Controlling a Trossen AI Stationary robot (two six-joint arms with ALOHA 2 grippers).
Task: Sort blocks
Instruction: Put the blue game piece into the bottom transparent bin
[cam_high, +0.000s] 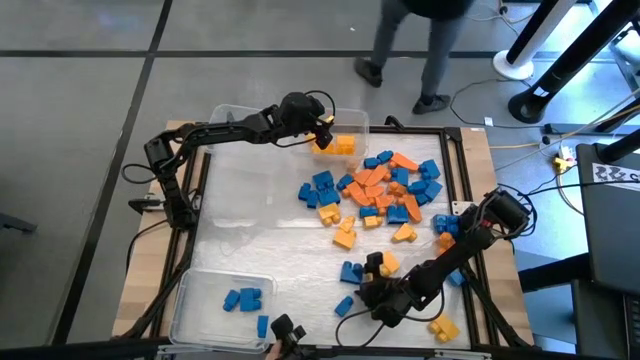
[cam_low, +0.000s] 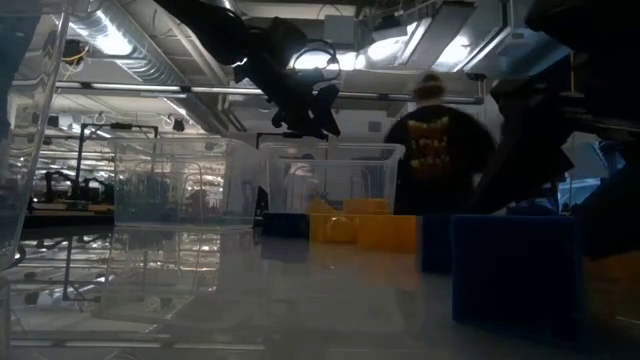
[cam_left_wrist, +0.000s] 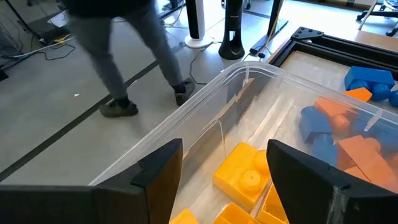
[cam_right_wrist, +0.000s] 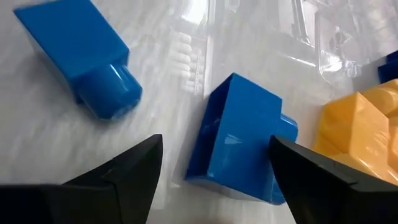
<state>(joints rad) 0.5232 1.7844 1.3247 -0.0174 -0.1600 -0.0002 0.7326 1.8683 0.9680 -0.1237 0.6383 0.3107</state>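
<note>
A pile of blue, orange and yellow blocks (cam_high: 385, 190) lies on the table's far right part. My left gripper (cam_left_wrist: 224, 155) hangs open over the clear far bin (cam_high: 290, 118), above the yellow blocks (cam_left_wrist: 245, 177) on its floor. My right gripper (cam_right_wrist: 216, 142) is open and low over the table near the front edge. Its fingers stand on either side of a blue block (cam_right_wrist: 242, 140) that lies on the table (cam_high: 351, 270). A second blue block (cam_right_wrist: 81, 56) and a yellow one (cam_right_wrist: 360, 124) lie close by.
A clear bin (cam_high: 190, 310) at the near left corner holds a few blue blocks (cam_high: 243, 298). Loose blocks lie around my right arm, one yellow (cam_high: 443, 328) at the near right. A person (cam_high: 420, 50) walks on the floor beyond the table's far edge.
</note>
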